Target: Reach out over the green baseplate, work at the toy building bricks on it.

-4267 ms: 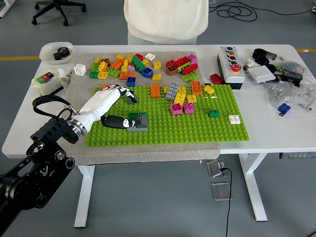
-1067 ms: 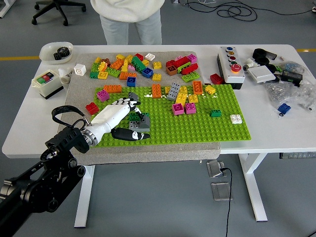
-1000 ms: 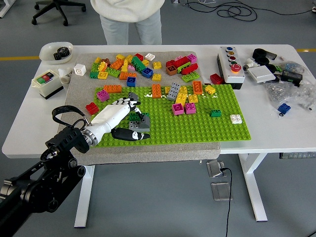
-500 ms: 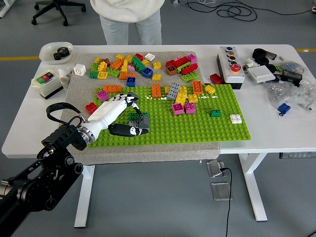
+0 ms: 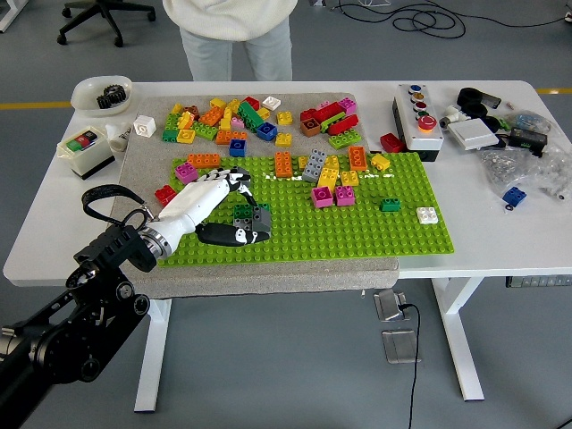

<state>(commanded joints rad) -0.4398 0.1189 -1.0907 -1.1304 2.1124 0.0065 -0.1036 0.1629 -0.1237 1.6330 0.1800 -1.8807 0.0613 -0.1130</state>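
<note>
1. Found the left hand point(image 5: 211, 202) reaching in from the left, low over the near left part of the green baseplate point(image 5: 357, 234).
2. Found it right up against a small grey and green block point(image 5: 253, 215) pressed onto the plate. Saw it mostly open around the block, with its fingers spread.
3. Probably placed there to pull that block off or push it down harder. Just a guess from how close it sat.
4. Saw no right hand anywhere.
5. Spotted the baseplate lying flat on a grey mat point(image 5: 143, 165) on the white table point(image 5: 500, 237). Likely put on the mat to stop it from sliding during pushing.
6. Counted more bricks stuck on the plate: an orange brick point(image 5: 283, 164) near the far edge, pink bricks point(image 5: 332, 196) in the middle, and a white brick point(image 5: 425, 214) well apart on the right.
7. Noticed a pile of loose bricks point(image 5: 237, 116) on the mat behind the plate, maybe kept close for easy picking.
8. Saw a red brick point(image 5: 166, 194) just off the left edge of the plate, beside the wrist.
9. Saw a person point(image 5: 234, 36) standing at the far side, with no hands on the table.
</note>
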